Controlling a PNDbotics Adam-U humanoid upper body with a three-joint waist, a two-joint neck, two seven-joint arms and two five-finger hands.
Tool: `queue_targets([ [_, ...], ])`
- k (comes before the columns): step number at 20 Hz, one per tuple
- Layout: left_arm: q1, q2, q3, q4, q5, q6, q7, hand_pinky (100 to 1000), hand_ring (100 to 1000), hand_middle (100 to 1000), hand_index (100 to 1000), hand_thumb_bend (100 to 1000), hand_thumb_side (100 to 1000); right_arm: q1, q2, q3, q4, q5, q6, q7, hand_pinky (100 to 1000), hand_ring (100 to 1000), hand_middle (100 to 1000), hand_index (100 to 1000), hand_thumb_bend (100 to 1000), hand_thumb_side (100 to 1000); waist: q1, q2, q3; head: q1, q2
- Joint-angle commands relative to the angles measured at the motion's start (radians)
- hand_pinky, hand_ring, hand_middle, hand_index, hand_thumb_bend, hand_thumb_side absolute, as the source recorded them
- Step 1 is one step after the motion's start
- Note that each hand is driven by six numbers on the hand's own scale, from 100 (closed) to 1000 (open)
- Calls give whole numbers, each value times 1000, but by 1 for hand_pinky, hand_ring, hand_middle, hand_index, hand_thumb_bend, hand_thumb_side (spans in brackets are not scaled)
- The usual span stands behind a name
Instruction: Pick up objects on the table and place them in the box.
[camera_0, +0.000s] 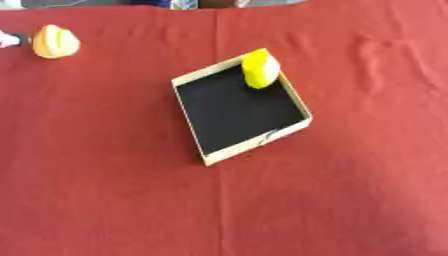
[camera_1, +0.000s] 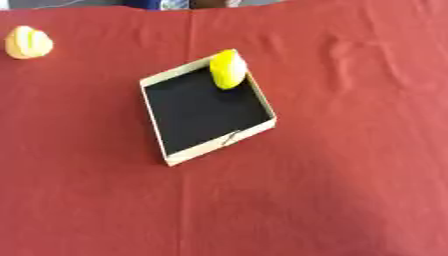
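Observation:
A shallow cardboard box with a black bottom lies skewed in the middle of the red cloth. A yellow rounded object with a pale side stands in the box's far corner, leaning on the rim. An orange-yellow rounded object sits on the cloth at the far left. Beside it, at the left edge, the small white and dark tip of my left hand shows partly. My right hand appears in neither view.
The red cloth covers the whole table, with a few wrinkles at the far right. The cloth's far edge runs along the top, where some blue and white shapes show beyond it.

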Motion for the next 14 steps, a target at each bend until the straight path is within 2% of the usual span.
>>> queue_targets([
  [1, -29, 17, 10, 0, -1, -1, -12, 908, 920, 874, 931, 484, 100, -18, -15, -3, -22, 6, 5, 4, 900, 962, 790, 873, 100, 659, 2, -16, -6, 4, -17],
  [8, -45, 19, 21, 26, -57, 31, -42, 910, 936, 880, 931, 514, 100, -19, -13, -6, -22, 8, 13, 11, 901, 968, 790, 873, 100, 660, 7, 9, -12, 13, -33],
  [14, -63, 29, 54, 47, -101, 75, -11, 909, 939, 883, 928, 491, 100, -22, -14, -5, -22, 4, 17, 25, 903, 973, 788, 874, 100, 660, 10, 34, -17, 32, -55],
])
